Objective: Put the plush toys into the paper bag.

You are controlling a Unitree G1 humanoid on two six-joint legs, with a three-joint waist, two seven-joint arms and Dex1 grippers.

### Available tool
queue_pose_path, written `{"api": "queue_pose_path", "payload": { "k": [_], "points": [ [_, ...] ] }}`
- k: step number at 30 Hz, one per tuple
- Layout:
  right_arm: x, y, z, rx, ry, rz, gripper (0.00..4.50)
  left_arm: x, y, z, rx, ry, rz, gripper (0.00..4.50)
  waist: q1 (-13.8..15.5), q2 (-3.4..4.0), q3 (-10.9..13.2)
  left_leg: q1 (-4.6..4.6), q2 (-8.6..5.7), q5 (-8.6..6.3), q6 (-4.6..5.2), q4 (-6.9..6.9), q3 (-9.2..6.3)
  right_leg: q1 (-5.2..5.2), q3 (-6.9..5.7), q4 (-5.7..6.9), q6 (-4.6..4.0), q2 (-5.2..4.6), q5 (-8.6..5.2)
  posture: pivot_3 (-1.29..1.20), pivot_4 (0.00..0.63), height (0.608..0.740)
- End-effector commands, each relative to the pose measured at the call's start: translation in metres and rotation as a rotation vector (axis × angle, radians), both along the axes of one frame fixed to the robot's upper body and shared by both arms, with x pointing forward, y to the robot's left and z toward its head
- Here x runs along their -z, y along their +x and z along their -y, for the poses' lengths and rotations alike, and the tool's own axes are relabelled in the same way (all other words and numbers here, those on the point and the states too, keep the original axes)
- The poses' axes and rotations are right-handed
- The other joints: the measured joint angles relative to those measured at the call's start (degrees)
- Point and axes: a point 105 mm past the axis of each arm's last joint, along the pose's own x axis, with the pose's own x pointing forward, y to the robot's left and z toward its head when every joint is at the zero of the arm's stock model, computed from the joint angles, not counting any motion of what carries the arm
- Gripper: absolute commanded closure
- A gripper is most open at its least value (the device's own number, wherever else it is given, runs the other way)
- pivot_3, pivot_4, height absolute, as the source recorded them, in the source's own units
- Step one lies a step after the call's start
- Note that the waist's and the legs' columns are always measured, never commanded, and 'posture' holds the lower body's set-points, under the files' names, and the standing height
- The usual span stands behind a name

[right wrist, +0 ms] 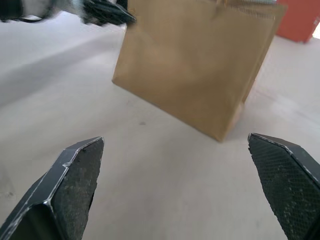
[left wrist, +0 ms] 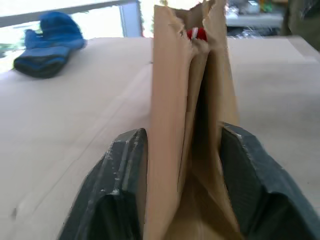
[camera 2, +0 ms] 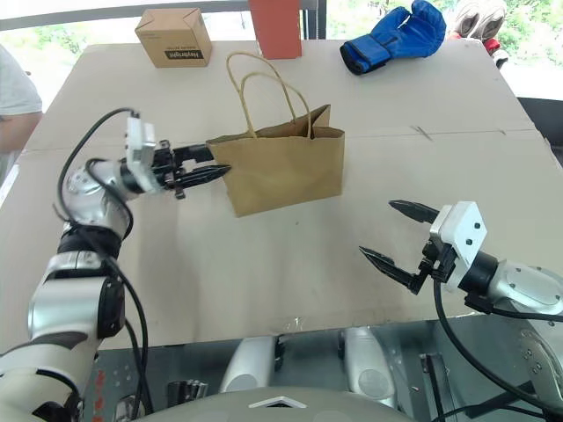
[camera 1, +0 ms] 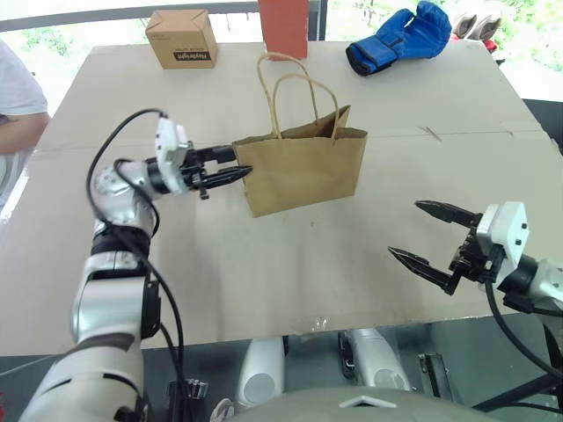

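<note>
Right tool spreads its two black pointed fingers wide, empty, above the pale cardboard-covered bench. Beyond it stands the creased brown kraft paper bag with twisted cord handles, its end edge loose between the left tool's textured pads; something red-and-white shows inside.

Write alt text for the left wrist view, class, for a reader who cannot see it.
The left claw has its two black fingers on either side of a brown paper bag's narrow end. A bit of red and white peeks from the bag's top, and a blue boxing glove lies on the table behind.
</note>
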Motion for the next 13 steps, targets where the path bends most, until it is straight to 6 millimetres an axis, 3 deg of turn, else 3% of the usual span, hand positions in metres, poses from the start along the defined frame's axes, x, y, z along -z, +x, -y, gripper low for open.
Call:
{"api": "queue_pose_path", "payload": {
  "k": [1,4,7,10,13],
  "points": [
    [-0.009,0.001,0.012,0.014,-0.003,0.042,0.00,-0.013,-0.023,-0.009,-0.079,-0.045,-0.017,2.24,0.1,0.00,0.0,0.01,0.01,0.00,0.00,0.00,-0.02,0.00,-0.02,0.01,0.00,0.00,0.00,0.00,0.150,0.740],
    [-0.003,0.013,0.043,0.119,-0.052,0.034,0.00,0.012,-0.063,-0.014,-0.223,-0.070,-0.154,2.24,-0.1,0.04,0.0,0.11,0.04,0.00,-0.01,0.00,0.09,0.09,0.03,0.00,-0.05,-0.09,-0.03,0.00,0.150,0.740],
    [0.003,0.014,0.069,0.193,-0.093,0.015,0.00,0.030,-0.100,-0.004,-0.288,-0.080,-0.275,2.24,0.2,-0.04,0.0,0.56,-0.06,-0.02,-0.01,-0.20,0.31,0.39,0.14,-0.09,-0.19,-0.33,-0.13,0.00,0.150,0.740],
    [0.012,0.010,0.082,0.210,-0.132,-0.024,0.00,0.044,-0.123,-0.001,-0.333,-0.045,-0.334,2.24,1.1,0.04,-0.1,0.89,0.04,-0.03,-0.04,-0.21,0.41,0.67,0.02,-0.13,-0.03,-0.40,-0.31,0.00,0.150,0.740],
    [0.020,0.009,0.087,0.218,-0.166,-0.045,0.00,0.048,-0.129,-0.004,-0.370,-0.016,-0.338,2.24,1.1,0.09,-0.1,0.92,0.02,-0.17,-0.26,-0.25,0.62,0.65,-0.12,-0.17,-0.02,-0.68,-0.32,0.00,0.150,0.740]
  ]
}}
